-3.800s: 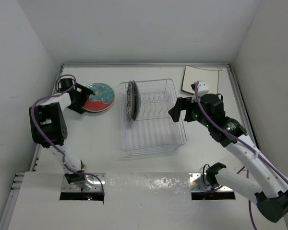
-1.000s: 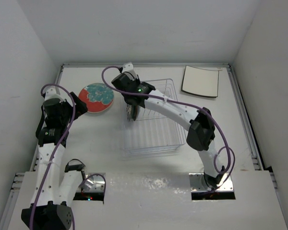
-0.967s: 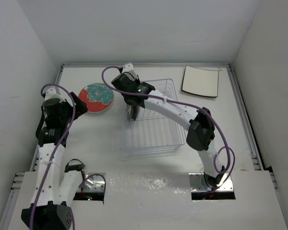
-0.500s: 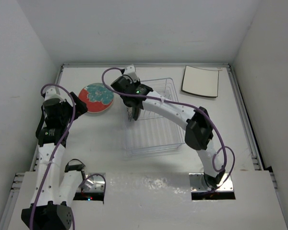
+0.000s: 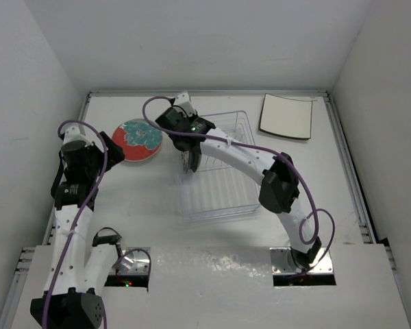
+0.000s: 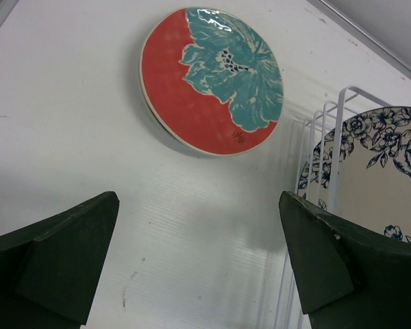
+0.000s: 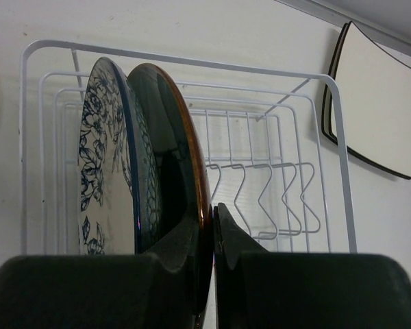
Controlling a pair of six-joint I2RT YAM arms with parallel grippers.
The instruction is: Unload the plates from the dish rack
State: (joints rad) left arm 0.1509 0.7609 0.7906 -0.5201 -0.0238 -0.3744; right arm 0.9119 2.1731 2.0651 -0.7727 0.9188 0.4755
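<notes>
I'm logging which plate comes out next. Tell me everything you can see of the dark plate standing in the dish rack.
The dark plate is round and glossy, a very deep teal that is almost black, with a thin orange-brown rim; it looks ceramic. It stands upright on edge at the left end of the white wire dish rack, close beside the white floral plate on its left; whether they touch is unclear. The right claw pinches its rim, one finger on each face.
</notes>
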